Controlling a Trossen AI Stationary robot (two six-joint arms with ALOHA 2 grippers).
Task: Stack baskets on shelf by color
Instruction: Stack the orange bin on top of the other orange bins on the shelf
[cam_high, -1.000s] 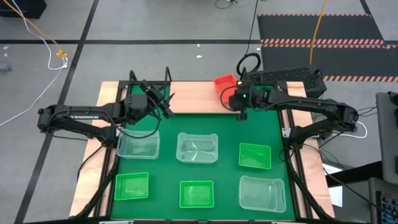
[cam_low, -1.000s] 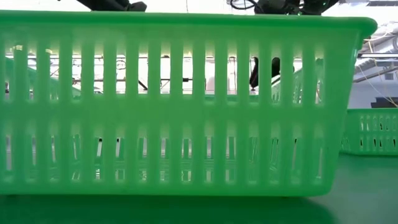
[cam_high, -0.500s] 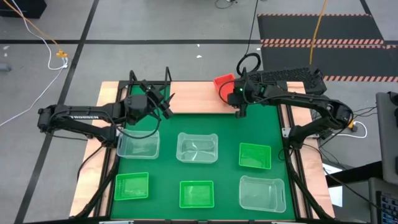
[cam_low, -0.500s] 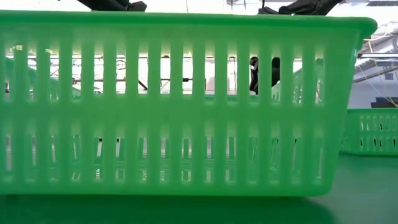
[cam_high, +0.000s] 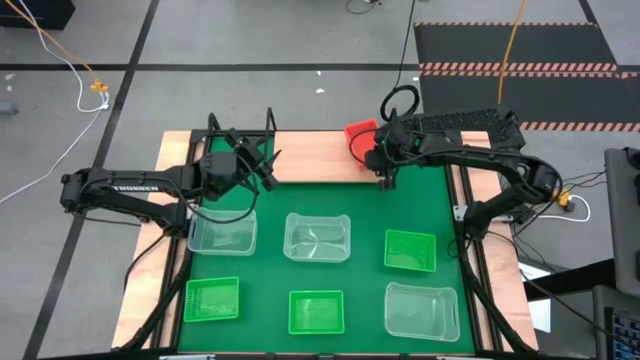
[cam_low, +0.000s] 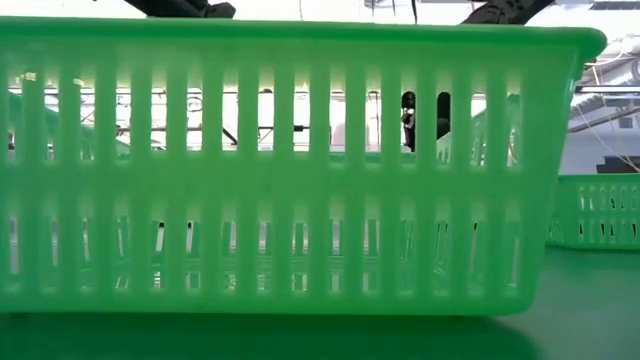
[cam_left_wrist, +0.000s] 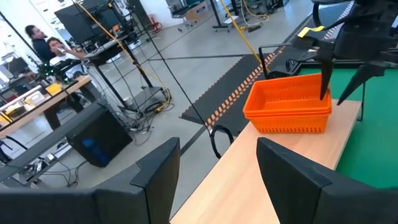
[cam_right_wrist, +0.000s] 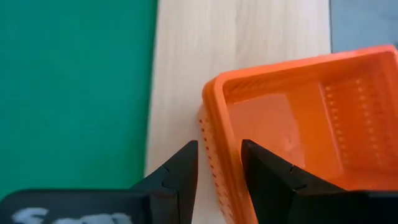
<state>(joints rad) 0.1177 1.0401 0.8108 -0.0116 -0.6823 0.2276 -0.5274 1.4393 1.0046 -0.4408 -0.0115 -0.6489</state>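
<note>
A red basket (cam_high: 360, 133) sits at the right end of the light-wood shelf (cam_high: 310, 155), nested on another red one whose rim (cam_left_wrist: 289, 116) shows beneath it. My right gripper (cam_right_wrist: 219, 149) comes in from the table's right and is part open around the top basket's wall. My left gripper (cam_left_wrist: 217, 149) hangs open over the shelf's left part (cam_high: 268, 170), pointing along the plank toward the red baskets and touching nothing. Three green baskets (cam_high: 410, 250) (cam_high: 212, 299) (cam_high: 316, 311) and three clear ones (cam_high: 222, 232) (cam_high: 318, 237) (cam_high: 422, 310) rest on the green mat. My right gripper has the red basket's near-side wall (cam_right_wrist: 214, 134) between its fingers, one finger (cam_right_wrist: 267, 177) inside the basket and one (cam_right_wrist: 177, 174) outside. The fingers slant down from the table's right. The basket sits level in the red one beneath it, on the shelf.
The shelf's black rod frame (cam_high: 240, 130) stands up at the far left. Bare plank lies between the two grippers. A green basket (cam_low: 290, 170) fills the low view. A dark keyboard-like unit (cam_high: 460, 122) lies behind the right arm.
My right gripper has sunk and gone slightly toward the near edge, tipping further downward; the gap between its fingers has stayed the same.
</note>
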